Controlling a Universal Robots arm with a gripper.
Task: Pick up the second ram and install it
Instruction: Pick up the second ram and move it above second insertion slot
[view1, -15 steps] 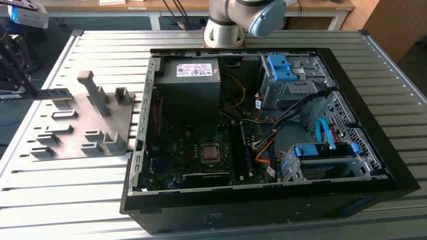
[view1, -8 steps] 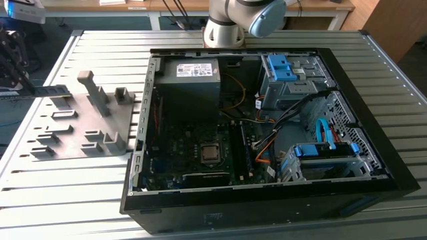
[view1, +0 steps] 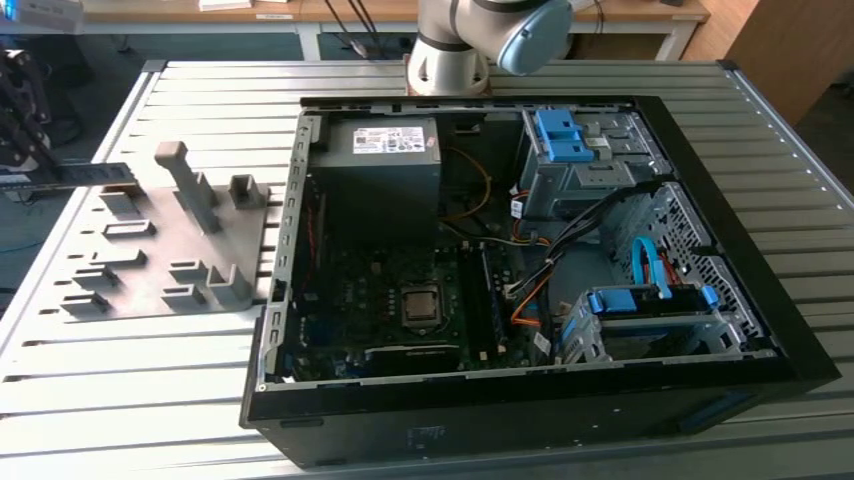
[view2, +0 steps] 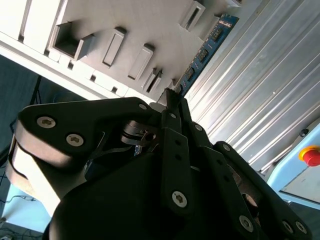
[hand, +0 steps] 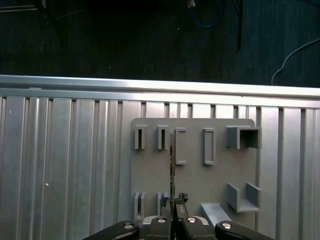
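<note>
Shiny ribbed metal table (view1: 134, 400), matt grey plastic fixture (view1: 200, 252)

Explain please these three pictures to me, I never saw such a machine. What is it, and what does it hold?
It is a robot arm standing at a slatted metal table. One picture comes from a camera off the arm; the other two come from cameras riding near its wrist, looking along the gripper. On the table lie an open computer case and a grey plate with small holder blocks. The gripper is shut on the second ram, a thin blue memory stick, well above the grey plate.
</note>
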